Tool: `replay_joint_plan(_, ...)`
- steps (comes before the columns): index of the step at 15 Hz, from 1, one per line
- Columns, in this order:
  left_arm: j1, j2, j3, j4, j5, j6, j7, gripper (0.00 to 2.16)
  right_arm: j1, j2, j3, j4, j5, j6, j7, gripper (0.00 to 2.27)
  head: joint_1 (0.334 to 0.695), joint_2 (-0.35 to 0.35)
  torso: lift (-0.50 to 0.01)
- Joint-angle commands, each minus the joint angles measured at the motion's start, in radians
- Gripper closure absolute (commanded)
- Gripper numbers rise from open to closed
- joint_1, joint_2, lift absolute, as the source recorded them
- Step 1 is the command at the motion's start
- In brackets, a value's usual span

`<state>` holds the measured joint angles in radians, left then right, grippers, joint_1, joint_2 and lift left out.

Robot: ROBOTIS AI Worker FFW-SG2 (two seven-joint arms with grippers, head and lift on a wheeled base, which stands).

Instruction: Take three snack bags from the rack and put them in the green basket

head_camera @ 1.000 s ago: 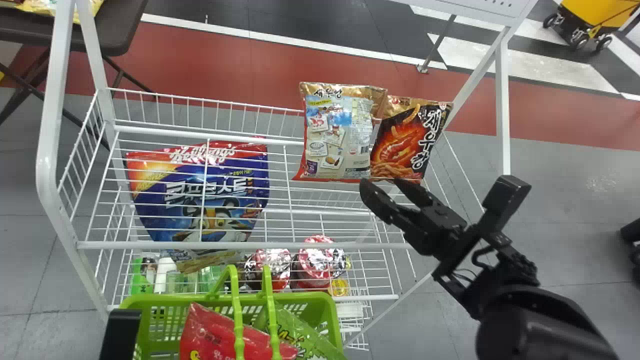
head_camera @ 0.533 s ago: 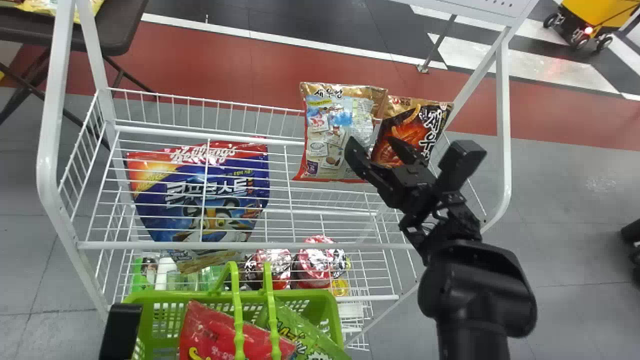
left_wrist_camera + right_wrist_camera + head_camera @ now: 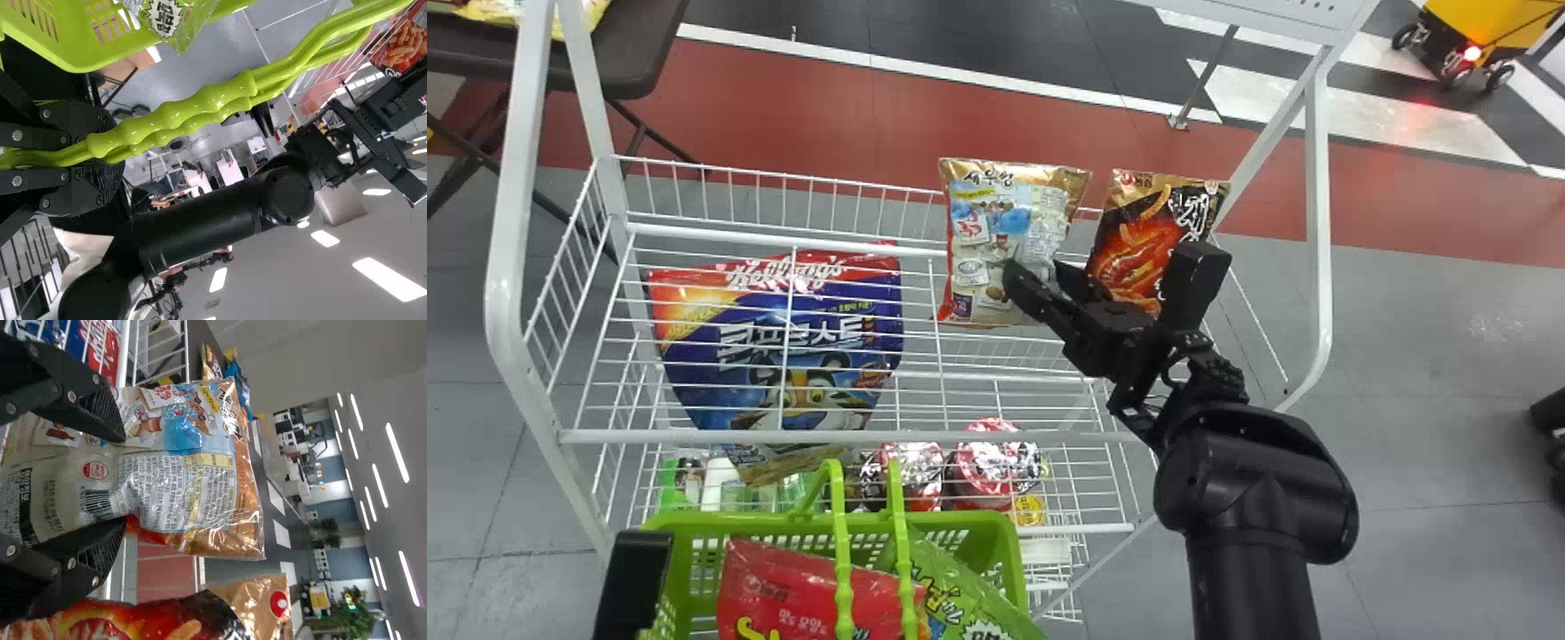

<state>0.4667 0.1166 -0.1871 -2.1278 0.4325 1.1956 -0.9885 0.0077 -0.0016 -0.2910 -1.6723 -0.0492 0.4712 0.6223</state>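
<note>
Operator: State the position of the right claw (image 3: pixel 1034 269).

Technician: It is located at the right half of the rack (image 3: pixel 934 252), in front of the gold-topped snack bag (image 3: pixel 996 236). Its fingers stand part-way apart, one on each side of the lower portion of that bag.

Operator: Is the bag clamped?

Technician: I cannot tell. In the right wrist view the bag is creased and drawn in between the fingers, while its upper portion spreads out past them. Firm grip is not confirmed.

Operator: Identify the adjacent item.

Technician: A black-and-orange snack bag (image 3: pixel 1138 236), upright beside the first; a gap separates their upper edges. A blue-and-red bag (image 3: pixel 783 347) is visible through the wire at the left half of the rack.

Operator: State the basket contents.

Technician: The green basket (image 3: pixel 996 526) is positioned at the near side of the rack. It contains a red snack bag (image 3: pixel 809 591) and, next to it, a green snack bag (image 3: pixel 969 591). Both lie tilted, partly beneath the handles (image 3: pixel 843 569).

Operator: And the left claw (image 3: pixel 636 578)?

Technician: It is beside the basket. In the left wrist view, its fingers are closed around the two handles, which run together between them.
</note>
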Motion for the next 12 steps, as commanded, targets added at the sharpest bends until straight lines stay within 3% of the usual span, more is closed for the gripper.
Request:
replay_joint_plan(1, 0.004, 0.000, 0.000, -0.004, 0.000, 0.003, -0.001, 1.22, 0.049, 0.000, -0.008, -0.103, -0.035, 0.117, 0.000, 2.13, 0.695, -0.350, -0.007)
replay_joint_plan(4, 0.006, -0.003, -0.003, -0.004, -0.001, 0.003, 0.001, 1.22, 0.166, 0.000, -0.036, -0.280, -0.054, 0.117, 0.005, 2.13, 0.695, -0.350, -0.007)
replay_joint_plan(7, 0.003, -0.011, -0.005, -0.003, -0.009, 0.003, 0.007, 1.22, 0.282, 0.000, -0.148, -0.454, -0.178, 0.133, 0.027, 2.13, 0.695, -0.350, -0.007)
replay_joint_plan(10, -0.008, -0.015, -0.011, -0.003, -0.020, 0.009, 0.019, 1.22, 0.370, 0.002, -0.287, -0.659, -0.258, 0.409, 0.083, 2.13, 0.695, -0.350, -0.007)
replay_joint_plan(12, -0.008, -0.017, -0.009, -0.003, -0.021, 0.013, 0.021, 1.22, 0.394, 0.000, -0.415, -0.758, -0.366, 0.740, 0.154, 2.13, 0.695, -0.350, -0.007)
